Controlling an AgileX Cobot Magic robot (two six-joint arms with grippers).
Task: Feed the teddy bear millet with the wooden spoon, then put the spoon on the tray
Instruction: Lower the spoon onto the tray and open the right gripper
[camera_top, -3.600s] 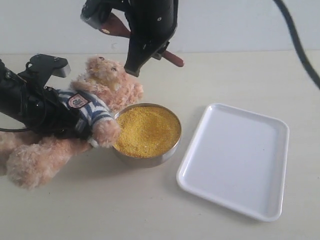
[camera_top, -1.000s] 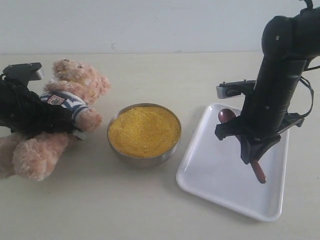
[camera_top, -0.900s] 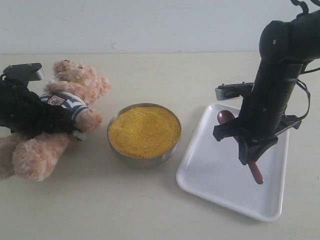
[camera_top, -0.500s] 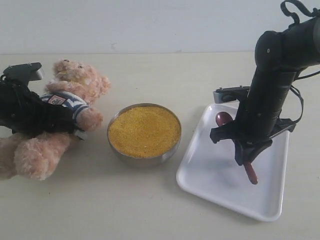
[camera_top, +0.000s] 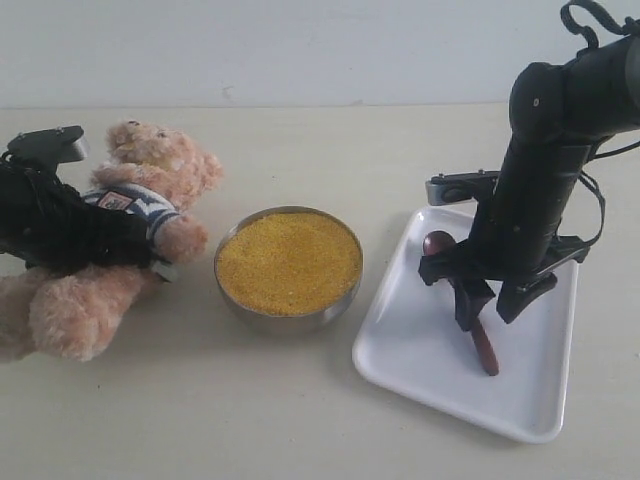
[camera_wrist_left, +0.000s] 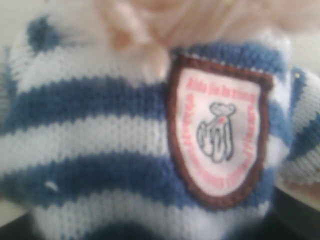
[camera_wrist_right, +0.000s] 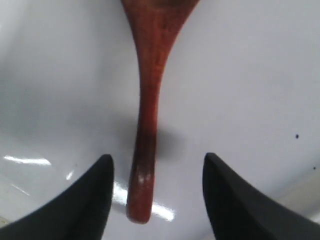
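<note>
The teddy bear (camera_top: 150, 170) leans half upright at the left. My left gripper (camera_top: 100, 240) is shut around its striped torso, and its shirt and chest badge (camera_wrist_left: 217, 130) fill the left wrist view. The millet (camera_top: 288, 262) fills the steel bowl (camera_top: 285, 320) at the centre. The wooden spoon (camera_top: 484, 350) lies on the white tray (camera_top: 540, 400) at the right. My right gripper (camera_top: 490, 312) stands open over the spoon's handle. In the right wrist view the handle (camera_wrist_right: 150, 100) lies between the spread fingers of my right gripper (camera_wrist_right: 156, 159), touching neither.
The beige table (camera_top: 200, 420) extends in front of the bowl and bear. A pale wall (camera_top: 300, 50) runs along the back. The right arm (camera_top: 555, 130) rises over the tray's far side.
My right gripper has opened and let go of the spoon, which now rests flat on the tray. Before that it brought the spoon from the bear to the tray. The left arm moved the bear back from the bowl.
</note>
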